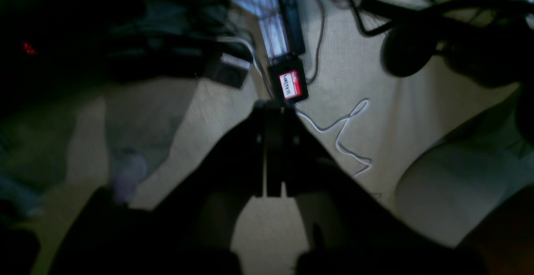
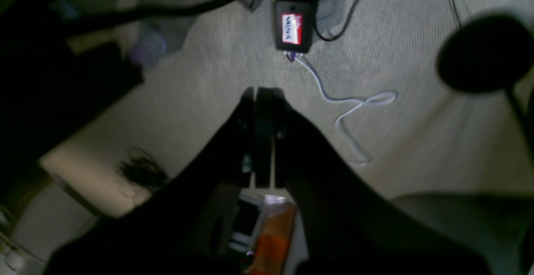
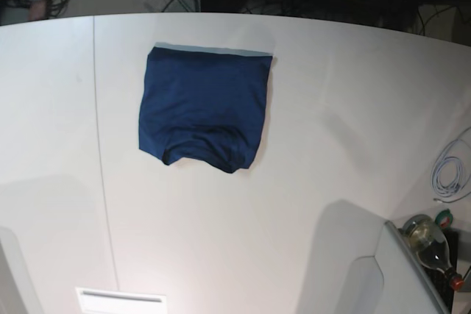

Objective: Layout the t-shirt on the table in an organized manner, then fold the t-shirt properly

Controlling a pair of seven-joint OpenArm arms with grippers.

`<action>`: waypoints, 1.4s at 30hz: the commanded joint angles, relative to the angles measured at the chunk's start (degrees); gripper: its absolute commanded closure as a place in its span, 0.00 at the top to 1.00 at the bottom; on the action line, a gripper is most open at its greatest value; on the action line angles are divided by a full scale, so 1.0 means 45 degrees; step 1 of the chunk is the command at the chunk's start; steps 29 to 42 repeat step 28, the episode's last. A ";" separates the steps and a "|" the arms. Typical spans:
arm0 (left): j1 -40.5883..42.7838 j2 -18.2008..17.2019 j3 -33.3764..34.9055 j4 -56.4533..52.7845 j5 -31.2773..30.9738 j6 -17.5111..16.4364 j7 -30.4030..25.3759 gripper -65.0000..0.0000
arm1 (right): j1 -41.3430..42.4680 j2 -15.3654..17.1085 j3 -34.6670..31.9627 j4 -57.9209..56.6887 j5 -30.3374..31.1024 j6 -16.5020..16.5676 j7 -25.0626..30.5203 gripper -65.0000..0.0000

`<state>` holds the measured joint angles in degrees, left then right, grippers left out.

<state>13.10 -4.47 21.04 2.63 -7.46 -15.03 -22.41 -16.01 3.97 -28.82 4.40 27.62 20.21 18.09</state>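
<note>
The t-shirt [image 3: 202,106] lies folded on the table [image 3: 331,123], toward its far edge, right of the seam line [image 3: 99,145]. A bottle [image 3: 428,244] and a coiled cable [image 3: 449,174] sit at the near right, well apart from it.

The left gripper [image 1: 273,150], a dark, two-fingered metal claw, fills the lower middle of the left wrist view, its fingers [image 1: 256,154] pressed flat together with only a thin line between them, nothing caught there. The right gripper [image 2: 263,137], the same dark build, rises from the bottom of the right wrist view toward its centre, jaws likewise closed tight and empty. Neither arm appears in the base view.
</note>
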 commanded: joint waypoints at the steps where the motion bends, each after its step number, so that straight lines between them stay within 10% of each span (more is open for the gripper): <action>1: 0.0243 -0.0013 0.0004 0.0206 -0.0285 -0.0050 0.0185 0.00 | -0.0183 0.0183 -0.0307 -0.0051 0.0046 0.0091 0.0034 0.01; 42: -0.0519 -0.0579 0.0063 0.0519 0.0672 -0.0050 0.0185 0.00 | 0.0207 0.0691 -0.0658 0.1454 0.0066 0.0071 0.0152 0.01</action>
